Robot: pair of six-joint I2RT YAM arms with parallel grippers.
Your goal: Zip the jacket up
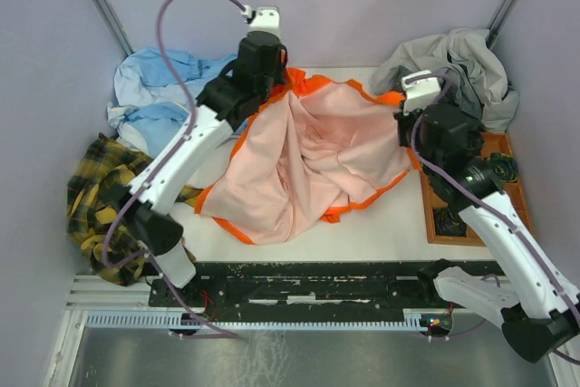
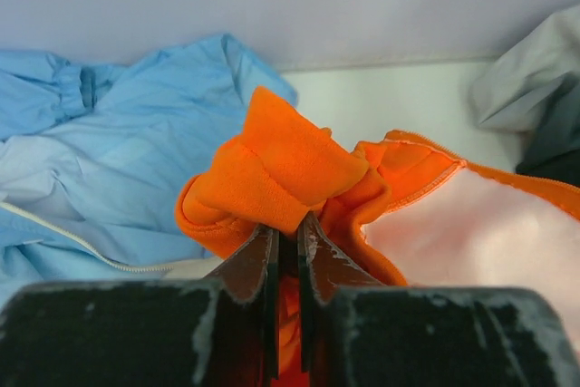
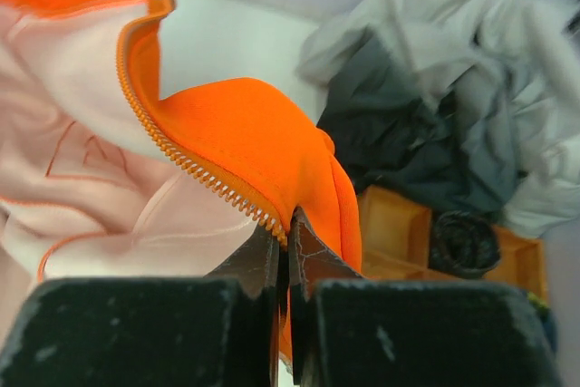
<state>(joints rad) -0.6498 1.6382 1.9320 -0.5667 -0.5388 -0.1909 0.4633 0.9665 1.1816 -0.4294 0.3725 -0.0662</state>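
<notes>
The orange jacket (image 1: 308, 156) is held up spread open over the white table, pale pink lining up, orange edges around it. My left gripper (image 1: 276, 79) is at its far left corner, shut on a bunched orange fold (image 2: 290, 165). My right gripper (image 1: 408, 124) is at the jacket's right edge, shut on the orange hem beside the zipper teeth (image 3: 195, 165). The zipper slider is not visible.
A light blue garment (image 1: 154, 97) lies far left, also in the left wrist view (image 2: 118, 142). A yellow plaid cloth (image 1: 100, 197) hangs at the left edge. A grey and dark clothing heap (image 1: 462, 65) sits back right, above a wooden tray (image 1: 494, 197).
</notes>
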